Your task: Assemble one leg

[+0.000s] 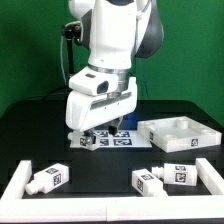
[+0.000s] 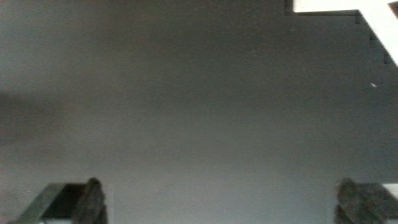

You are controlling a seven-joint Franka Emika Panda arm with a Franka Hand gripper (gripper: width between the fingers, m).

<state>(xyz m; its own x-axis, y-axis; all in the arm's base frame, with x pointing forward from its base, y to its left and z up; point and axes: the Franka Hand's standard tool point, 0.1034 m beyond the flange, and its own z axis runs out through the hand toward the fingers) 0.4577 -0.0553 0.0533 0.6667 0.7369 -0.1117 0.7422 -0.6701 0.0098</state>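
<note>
Three white legs with black-and-white tags lie near the table's front in the exterior view: one (image 1: 49, 178) on the exterior view's left and two (image 1: 148, 180) (image 1: 186, 172) on its right. My gripper (image 1: 115, 127) hangs at the middle back, just above the marker board (image 1: 108, 139), far from all the legs. In the wrist view the gripper (image 2: 221, 205) is open and empty. Its two dark fingertips (image 2: 71, 205) stand wide apart over bare dark table. No leg shows in the wrist view.
A large white square tray-like part (image 1: 180, 133) with a raised rim lies at the exterior view's right. White rails (image 1: 16, 185) (image 1: 214, 178) stand along the front sides. A white corner (image 2: 347, 5) shows at the wrist view's edge.
</note>
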